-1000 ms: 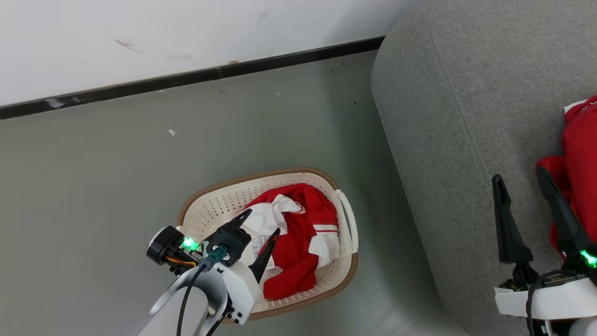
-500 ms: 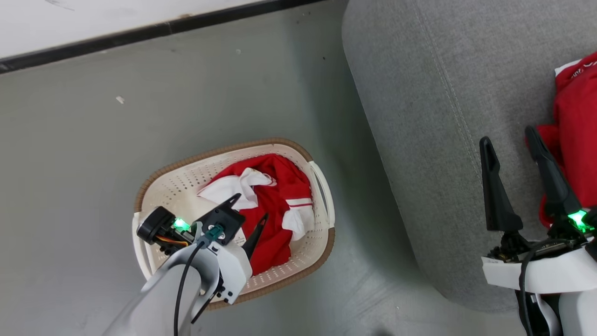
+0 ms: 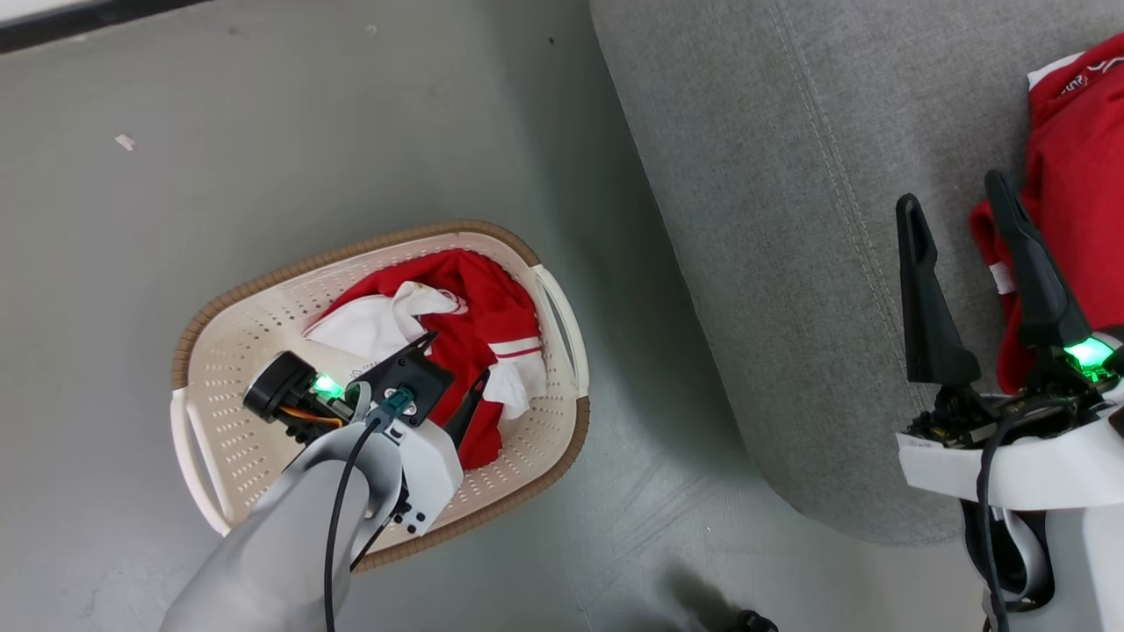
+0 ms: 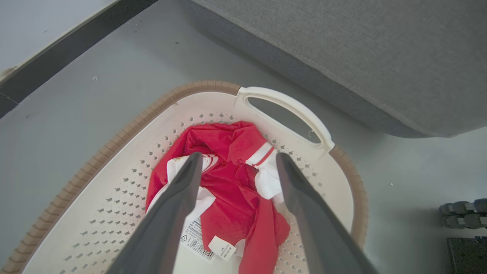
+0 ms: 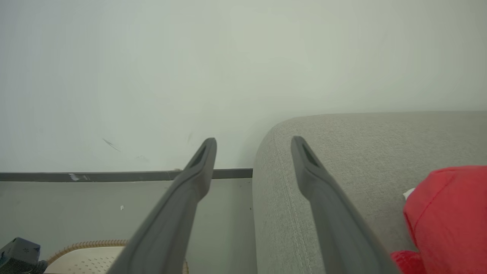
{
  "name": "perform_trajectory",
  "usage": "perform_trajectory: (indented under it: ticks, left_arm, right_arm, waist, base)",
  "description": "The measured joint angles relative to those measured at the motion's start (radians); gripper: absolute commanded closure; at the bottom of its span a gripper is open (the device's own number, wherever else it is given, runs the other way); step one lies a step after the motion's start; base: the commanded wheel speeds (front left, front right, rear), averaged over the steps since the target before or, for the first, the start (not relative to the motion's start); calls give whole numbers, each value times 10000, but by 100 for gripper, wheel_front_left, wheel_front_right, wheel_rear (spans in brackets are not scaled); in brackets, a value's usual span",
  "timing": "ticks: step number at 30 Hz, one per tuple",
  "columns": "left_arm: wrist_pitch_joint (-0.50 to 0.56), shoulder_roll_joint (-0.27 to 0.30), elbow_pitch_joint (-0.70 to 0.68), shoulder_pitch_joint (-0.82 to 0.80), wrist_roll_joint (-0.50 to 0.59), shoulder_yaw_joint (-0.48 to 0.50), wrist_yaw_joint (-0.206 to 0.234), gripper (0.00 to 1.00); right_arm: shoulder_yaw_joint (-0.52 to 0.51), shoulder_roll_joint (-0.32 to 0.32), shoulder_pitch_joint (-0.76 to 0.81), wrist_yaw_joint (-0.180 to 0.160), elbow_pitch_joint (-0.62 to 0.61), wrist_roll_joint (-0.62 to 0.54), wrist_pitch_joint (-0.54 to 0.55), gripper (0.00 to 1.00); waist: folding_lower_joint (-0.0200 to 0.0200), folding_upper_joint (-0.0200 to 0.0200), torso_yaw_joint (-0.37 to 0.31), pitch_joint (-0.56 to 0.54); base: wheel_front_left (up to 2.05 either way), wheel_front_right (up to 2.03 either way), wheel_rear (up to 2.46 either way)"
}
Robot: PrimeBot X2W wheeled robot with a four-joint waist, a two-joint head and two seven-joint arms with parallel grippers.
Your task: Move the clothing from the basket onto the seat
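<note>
A red and white heap of clothing (image 3: 479,307) lies in the cream basket (image 3: 351,254) on the floor. My left gripper (image 3: 457,355) hangs open just above it, its fingers to either side of the red cloth (image 4: 232,198) in the left wrist view, with nothing held. Around the clothing runs the basket's brown rim (image 4: 125,129). The grey seat (image 3: 773,175) stands to the right, and more red clothing (image 3: 1076,158) lies on it. My right gripper (image 3: 951,189) is open and empty above the seat's arm, beside that red cloth (image 5: 445,213).
Grey floor surrounds the basket, with a small white scrap (image 3: 125,141) at the far left. A white wall with a black skirting (image 5: 114,176) runs behind. Dark dumbbell-like items (image 4: 462,213) sit on the floor near the seat's corner.
The whole head view has shifted, so the camera has moved. The left gripper stays over the clothing in the basket. Both grippers remain open.
</note>
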Motion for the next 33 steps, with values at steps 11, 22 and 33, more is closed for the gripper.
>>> perform_trajectory:
  ticks: [11, 22, 33]
  left_arm:
    - [-2, -31, 803, -550, 238, -255, -42, 0]
    - [-77, -46, 1588, -833, 247, -276, -115, 0]
    - [-182, -188, 2134, -1292, 245, -278, -113, 0]
  right_arm:
    - [299, -4, -773, 0, 65, 263, 0, 0]
    - [522, -6, -1176, 0, 146, 399, 0, 0]
    - [593, -6, -1552, 0, 291, 433, 0, 0]
  waist:
    - [0, 0, -470, 616]
    - [0, 0, -764, 1033]
    - [0, 0, -951, 1396]
  base:
    - [0, 0, 0]
    - [0, 0, 0]
    - [0, 0, 0]
